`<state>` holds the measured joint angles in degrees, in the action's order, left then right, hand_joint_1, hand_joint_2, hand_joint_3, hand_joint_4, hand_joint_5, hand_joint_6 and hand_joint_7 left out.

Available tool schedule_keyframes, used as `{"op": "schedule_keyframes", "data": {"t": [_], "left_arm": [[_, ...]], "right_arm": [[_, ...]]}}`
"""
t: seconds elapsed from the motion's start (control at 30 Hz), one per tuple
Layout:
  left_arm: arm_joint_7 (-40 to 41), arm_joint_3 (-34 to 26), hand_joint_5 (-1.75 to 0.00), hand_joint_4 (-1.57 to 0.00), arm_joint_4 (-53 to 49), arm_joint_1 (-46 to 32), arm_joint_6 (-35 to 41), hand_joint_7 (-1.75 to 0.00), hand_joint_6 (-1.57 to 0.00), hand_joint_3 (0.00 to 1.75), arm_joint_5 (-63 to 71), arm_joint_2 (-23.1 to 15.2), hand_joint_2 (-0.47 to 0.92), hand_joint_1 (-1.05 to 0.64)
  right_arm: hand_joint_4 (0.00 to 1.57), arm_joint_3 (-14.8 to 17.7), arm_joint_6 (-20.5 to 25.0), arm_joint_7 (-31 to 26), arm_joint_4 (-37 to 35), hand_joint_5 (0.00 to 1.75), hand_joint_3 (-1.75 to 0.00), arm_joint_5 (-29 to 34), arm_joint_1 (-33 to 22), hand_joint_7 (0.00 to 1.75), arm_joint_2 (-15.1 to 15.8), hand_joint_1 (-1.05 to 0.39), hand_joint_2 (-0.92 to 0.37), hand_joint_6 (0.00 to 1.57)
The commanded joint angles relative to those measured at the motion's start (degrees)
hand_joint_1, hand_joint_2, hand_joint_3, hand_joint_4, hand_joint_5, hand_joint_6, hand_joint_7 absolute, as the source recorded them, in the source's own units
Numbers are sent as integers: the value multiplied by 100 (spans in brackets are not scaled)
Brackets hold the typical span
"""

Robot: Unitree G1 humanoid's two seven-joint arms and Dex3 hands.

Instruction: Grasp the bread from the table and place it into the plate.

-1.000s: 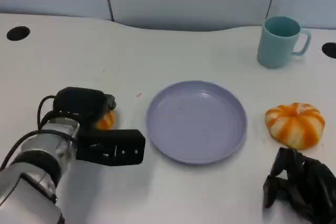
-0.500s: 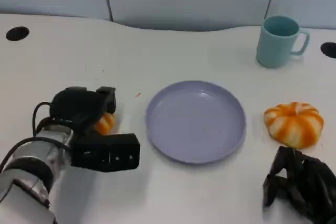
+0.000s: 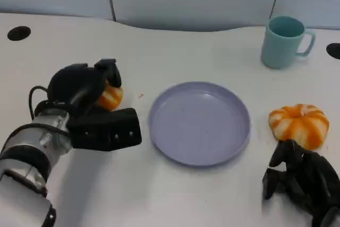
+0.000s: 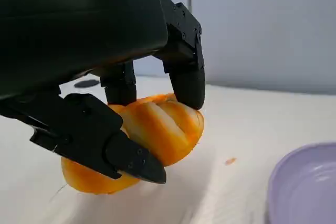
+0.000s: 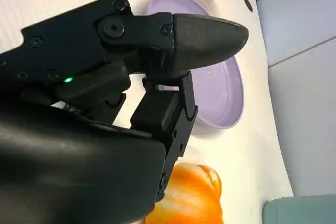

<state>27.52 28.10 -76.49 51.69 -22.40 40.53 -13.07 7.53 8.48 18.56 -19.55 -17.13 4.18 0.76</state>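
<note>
Here the left hand (image 3: 87, 91) grips a bread (image 3: 110, 97) just left of the plate (image 3: 199, 123); next, carry it rightward over the plate and release.

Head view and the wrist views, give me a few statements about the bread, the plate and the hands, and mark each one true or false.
1. The left hand holds an orange striped bread. True.
2. The purple plate already has a bread on it. False: it holds nothing.
3. A second bread lies on the table right of the plate. True.
4. The right hand is gripping that second bread. False: it sits just in front of it, fingers curled, holding nothing.
5. The teal mug lies tipped on its side. False: it stands upright at the far right.
</note>
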Motion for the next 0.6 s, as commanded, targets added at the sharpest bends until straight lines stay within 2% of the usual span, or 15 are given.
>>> {"op": "schedule_keyframes", "data": {"t": [0.03,0.1,0.13,0.23,0.27,0.33,0.37,0.43,0.6], "left_arm": [[272,-52,-175,-74,71,203,-249,-166,-58,35,-55,41,84,-15],[388,-8,-175,-75,74,224,-343,-146,-66,33,8,61,84,-17],[469,22,-175,-77,73,229,-384,-154,-66,36,52,63,82,-15],[757,132,-175,-78,100,260,-566,-160,-66,38,185,116,81,-14],[911,195,-175,-79,126,280,-672,-168,-62,61,251,154,71,-14],[1104,299,-175,-80,157,336,-865,-173,-60,81,344,226,61,-15],[1101,319,-175,-82,169,380,-992,-174,-62,96,356,268,59,-16],[1057,347,-175,-84,191,459,-1279,-174,-64,108,352,341,59,-16],[1167,639,-175,-86,258,653,-1760,-175,-66,115,605,491,53,-17]], "right_arm": [[119,44,291,-74,-154,146,-48,11,-50,141,95,-45,-92,110],[119,52,307,-71,-165,145,-48,8,-36,140,94,-44,-92,110],[119,54,309,-70,-165,145,-48,9,-33,139,94,-44,-92,111],[119,55,281,-49,-215,145,-48,19,-6,139,96,-44,-92,111],[119,54,255,-36,-257,145,-48,26,13,139,98,-43,-92,111],[119,39,225,-10,-306,145,-48,37,38,138,101,-43,-92,111],[119,24,226,4,-311,146,-51,42,43,139,107,-44,-92,109],[118,5,208,41,-333,146,-52,44,44,140,119,-45,-92,109],[117,-24,215,-12,-256,147,-50,78,-6,139,100,-44,-92,108]]}}
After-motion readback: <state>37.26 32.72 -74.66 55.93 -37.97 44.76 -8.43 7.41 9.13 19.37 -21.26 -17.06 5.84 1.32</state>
